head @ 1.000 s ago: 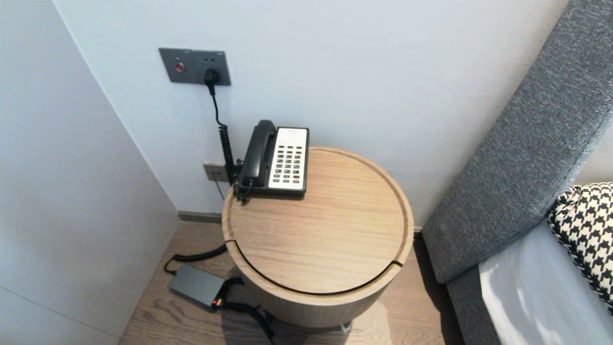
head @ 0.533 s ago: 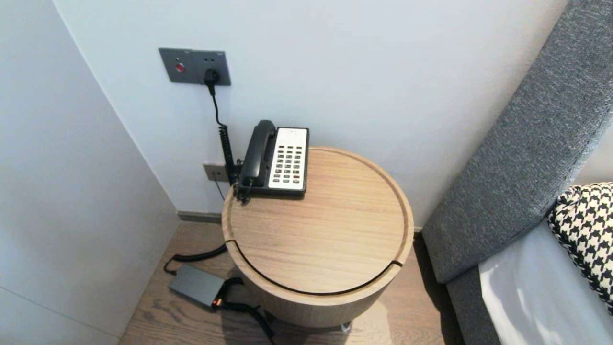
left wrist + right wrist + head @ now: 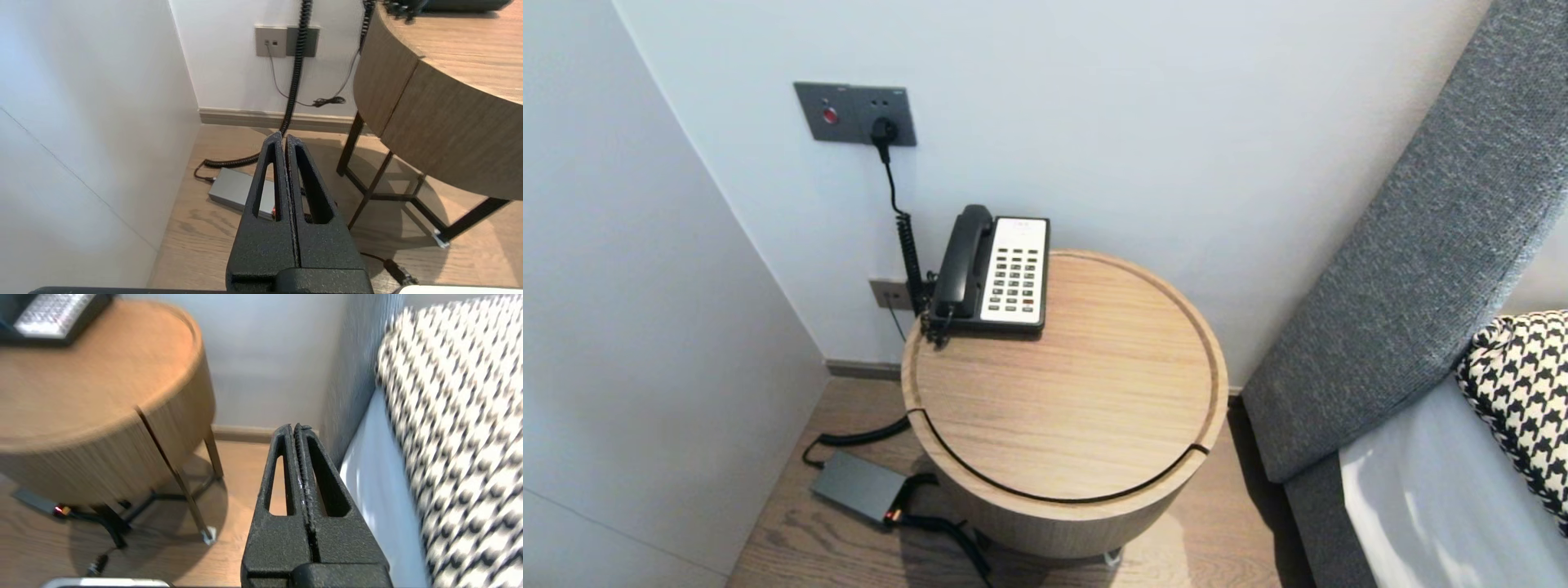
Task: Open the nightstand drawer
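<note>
The grey power adapter lies flat on the wooden floor, in the corner between the side wall and the round wooden desk, with a small red light showing at one end. A black coiled cord runs from it up the wall to the grey socket plate, where a black plug sits. The left pincer hangs low over the floor beside the desk's curved side, pointing toward the adapter but well clear of it; its two black fingers are pressed together and hold nothing.

The right pincer sits on the other side of the desk, in the gap between the desk and the bed, its fingers likewise pressed together and empty. It touches neither. Just beside it is the white mattress edge, with a black-and-white houndstooth pillow on top and a grey fabric headboard behind.

On the desk, at its far left edge against the back wall, stands a telephone with its black handset resting in the cradle. A smaller wall socket is set low behind the desk.
</note>
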### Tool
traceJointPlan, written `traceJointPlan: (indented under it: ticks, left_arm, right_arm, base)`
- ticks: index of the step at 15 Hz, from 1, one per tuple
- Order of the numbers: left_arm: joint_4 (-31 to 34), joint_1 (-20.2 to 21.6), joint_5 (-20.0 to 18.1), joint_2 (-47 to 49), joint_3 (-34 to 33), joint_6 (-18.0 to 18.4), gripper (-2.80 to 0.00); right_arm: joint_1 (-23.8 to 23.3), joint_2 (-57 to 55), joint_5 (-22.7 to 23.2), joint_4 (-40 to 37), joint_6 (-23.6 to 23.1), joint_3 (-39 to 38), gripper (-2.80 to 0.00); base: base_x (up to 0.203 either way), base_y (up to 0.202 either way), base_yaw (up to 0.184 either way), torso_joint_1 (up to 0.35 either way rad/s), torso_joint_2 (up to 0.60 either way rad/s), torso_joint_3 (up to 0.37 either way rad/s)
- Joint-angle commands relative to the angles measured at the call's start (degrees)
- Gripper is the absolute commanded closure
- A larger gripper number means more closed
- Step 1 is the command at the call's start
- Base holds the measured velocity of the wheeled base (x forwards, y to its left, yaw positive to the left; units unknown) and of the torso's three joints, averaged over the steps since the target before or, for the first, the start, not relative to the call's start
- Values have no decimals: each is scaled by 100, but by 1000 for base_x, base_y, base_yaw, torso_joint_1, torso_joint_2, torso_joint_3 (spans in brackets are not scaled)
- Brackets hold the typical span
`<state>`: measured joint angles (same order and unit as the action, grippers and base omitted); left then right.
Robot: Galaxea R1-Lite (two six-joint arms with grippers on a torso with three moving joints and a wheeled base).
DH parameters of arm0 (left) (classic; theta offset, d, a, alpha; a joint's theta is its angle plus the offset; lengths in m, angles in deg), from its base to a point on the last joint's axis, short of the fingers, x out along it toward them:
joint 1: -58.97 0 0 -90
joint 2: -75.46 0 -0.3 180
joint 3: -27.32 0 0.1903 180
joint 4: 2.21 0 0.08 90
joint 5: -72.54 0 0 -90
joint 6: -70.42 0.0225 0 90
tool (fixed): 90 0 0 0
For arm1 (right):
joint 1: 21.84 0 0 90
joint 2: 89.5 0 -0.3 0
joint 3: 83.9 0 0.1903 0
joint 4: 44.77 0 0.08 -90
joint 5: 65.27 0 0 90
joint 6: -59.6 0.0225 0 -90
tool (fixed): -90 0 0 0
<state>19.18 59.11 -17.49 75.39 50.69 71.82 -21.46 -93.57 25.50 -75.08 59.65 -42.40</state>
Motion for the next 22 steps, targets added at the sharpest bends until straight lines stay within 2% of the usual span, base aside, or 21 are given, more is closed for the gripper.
traceJointPlan:
  ticks: [1,5,7,9,11,12,14,16,18,21,22]
  left_arm:
    - [-4,1,2,-1,-53,0,0]
    - [-4,4,2,-1,-53,0,0]
    - [-4,4,2,-1,-53,0,0]
    - [-4,4,2,-1,-53,0,0]
    - [-4,4,-3,-1,-53,0,0]
    - [-4,4,2,-1,-53,0,0]
    - [-4,4,-5,-1,-53,0,0]
    - [-4,4,2,-1,-53,0,0]
    - [-4,3,2,-1,-53,0,0]
    - [-4,-5,-6,-1,-53,0,0]
    - [-4,4,-6,-1,-53,0,0]
  right_arm:
    - [-98,-1054,152,-103,-6,985,0]
    - [-309,-2967,861,-358,181,2501,0]
    - [-243,-3812,1026,-729,286,3519,0]
    - [202,-4541,1099,-1399,663,4558,0]
    - [1258,-5296,1110,-2216,1542,5517,0]
    - [1629,-5702,1104,-2533,1999,5930,0]
    - [2346,-6426,1096,-3031,2581,6543,0]
    - [2652,-7018,1117,-3471,3074,7057,0]
    - [2770,-7535,1226,-4085,3319,7428,0]
    - [2855,-8312,2321,-5084,3572,8088,0]
    - [2908,-8489,2446,-5301,3583,8202,0]
  base:
    - [0,0,0,0,0,0]
    - [0,0,0,0,0,0]
    - [0,0,0,0,0,0]
    - [0,0,0,0,0,0]
    - [0,0,0,0,0,0]
    - [0,0,0,0,0,0]
    - [0,0,0,0,0,0]
    - [0,0,0,0,0,0]
    - [0,0,0,0,0,0]
    - [0,0,0,0,0,0]
    - [0,0,0,0,0,0]
